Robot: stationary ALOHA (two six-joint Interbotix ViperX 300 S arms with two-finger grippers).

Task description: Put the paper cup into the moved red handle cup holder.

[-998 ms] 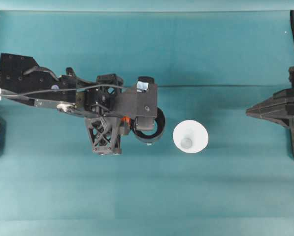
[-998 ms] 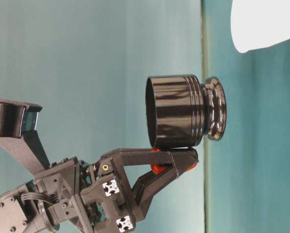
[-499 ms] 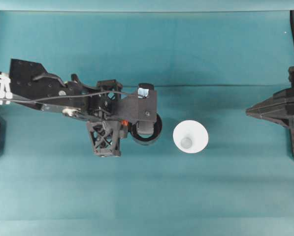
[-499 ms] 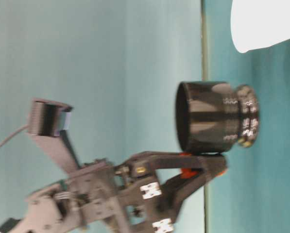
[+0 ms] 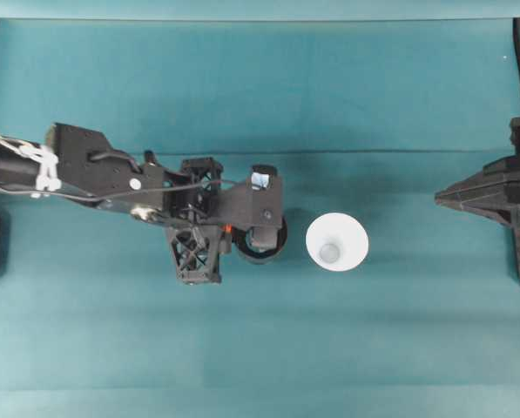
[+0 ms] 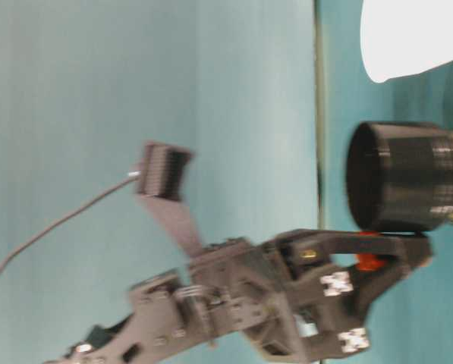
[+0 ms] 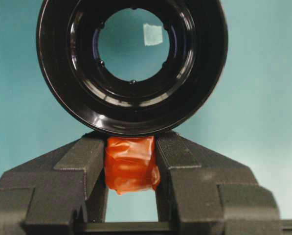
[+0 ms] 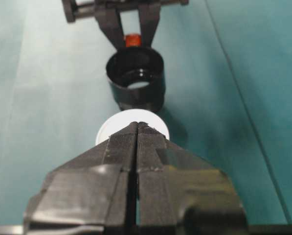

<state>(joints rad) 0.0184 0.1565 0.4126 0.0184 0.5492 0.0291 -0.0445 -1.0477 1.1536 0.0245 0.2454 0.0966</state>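
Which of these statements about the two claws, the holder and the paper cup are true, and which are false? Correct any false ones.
1. The left claw grips the red handle cup holder by its orange-red tab. True.
2. The paper cup sits inside the holder. False: it stands apart, beside it.
3. The right claw is shut and empty. True.
4. The paper cup lies tipped on its side. False: it stands upright, mouth up.

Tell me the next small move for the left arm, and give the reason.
Probably lower the holder the last bit onto the table and open. The left gripper is shut on the orange-red tab of the red handle cup holder, upright beside the paper cup; whether its base touches the table is unclear.
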